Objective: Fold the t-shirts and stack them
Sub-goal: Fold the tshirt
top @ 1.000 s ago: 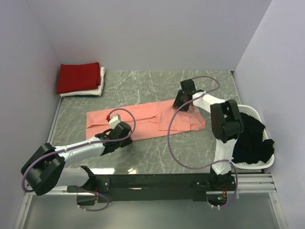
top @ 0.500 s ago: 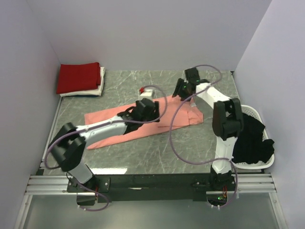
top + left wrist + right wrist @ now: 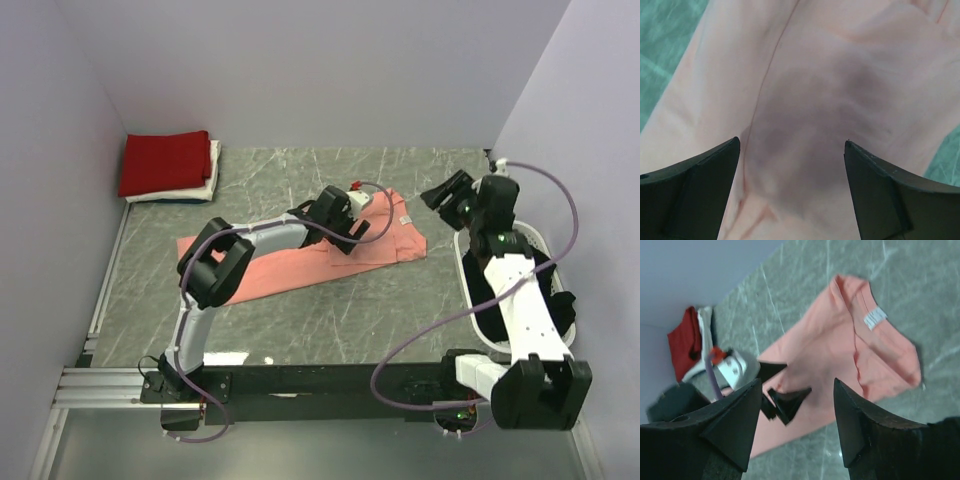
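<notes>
step: fold salmon-pink t-shirt [image 3: 392, 236] | left gripper [image 3: 792, 150]: spread, empty, cloth directly beneath | right gripper [image 3: 797, 385]: spread, empty, shirt ahead | advise: pinch 2 end corners, lift level, fold evenly

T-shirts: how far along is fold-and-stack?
Done: deep red shirt folded atop white shirt, far left corner. In hand: salmon-pink shirt lies partly folded; left claw open just above it, right claw open and empty. Left: finish and stack it; black shirt sits unfolded in the basket.
</notes>
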Available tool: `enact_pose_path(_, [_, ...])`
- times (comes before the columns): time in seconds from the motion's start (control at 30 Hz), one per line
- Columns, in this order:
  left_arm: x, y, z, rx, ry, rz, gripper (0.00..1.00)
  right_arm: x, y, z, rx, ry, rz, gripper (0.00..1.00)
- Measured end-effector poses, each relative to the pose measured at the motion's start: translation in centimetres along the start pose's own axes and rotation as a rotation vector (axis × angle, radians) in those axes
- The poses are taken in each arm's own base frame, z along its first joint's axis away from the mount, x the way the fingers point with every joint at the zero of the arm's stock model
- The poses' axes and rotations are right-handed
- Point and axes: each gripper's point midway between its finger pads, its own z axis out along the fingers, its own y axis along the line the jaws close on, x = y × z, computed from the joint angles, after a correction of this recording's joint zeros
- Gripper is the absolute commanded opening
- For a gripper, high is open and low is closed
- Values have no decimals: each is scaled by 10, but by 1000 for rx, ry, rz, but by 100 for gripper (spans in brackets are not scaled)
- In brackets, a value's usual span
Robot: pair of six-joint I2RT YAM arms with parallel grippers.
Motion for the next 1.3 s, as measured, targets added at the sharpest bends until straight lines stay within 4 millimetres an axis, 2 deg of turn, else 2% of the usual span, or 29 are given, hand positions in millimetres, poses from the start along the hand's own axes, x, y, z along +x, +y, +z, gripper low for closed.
enact_pose_path(0.13, [-8,-10,19,74,6,59,89,34,-19,-10,9,48,19,66])
enact_pose_path(0.23, [-10,-19,32,124,11,65,87,45,-25,-14,18,70,24,66])
enact_pose_path(0.3, [-10,-23,43,144,13,63,86,43,-23,-17,8,62,20,68])
enact_pose_path(0.5, [-37,-23,68,134,-22,5,87,30,-22,-19,17,37,22,68])
enact_pose_path(0.6, [-49,-14,80,73,-26,-37,91,20,-18,-10,23,46,29,68])
enact_pose_path(0.7, [-60,2,93,-23,-36,-111,91,13,-12,-2,12,58,27,69])
enact_pose_path(0.83, [-71,37,102,-124,-74,-277,88,12,-2,14,-1,88,4,69])
enact_pose_path(0.9, [-71,69,100,-167,-88,-394,87,26,3,23,-4,124,-17,69])
enact_pose_path(0.93, [-70,85,98,-185,-96,-439,88,38,8,27,-9,149,-33,69])
enact_pose_path(1.03, [-65,155,89,-261,-132,-585,94,89,32,37,-57,250,-94,68])
enact_pose_path(1.1, [-62,189,82,-284,-153,-645,99,128,47,43,-85,329,-137,68])
enact_pose_path(1.17, [-58,221,74,-301,-174,-681,99,160,57,50,-102,392,-168,68])
enact_pose_path(1.23, [-57,235,69,-300,-186,-691,99,188,58,59,-101,448,-184,68])
enact_pose_path(1.3, [-61,235,65,-282,-194,-686,99,209,51,69,-79,492,-189,68])
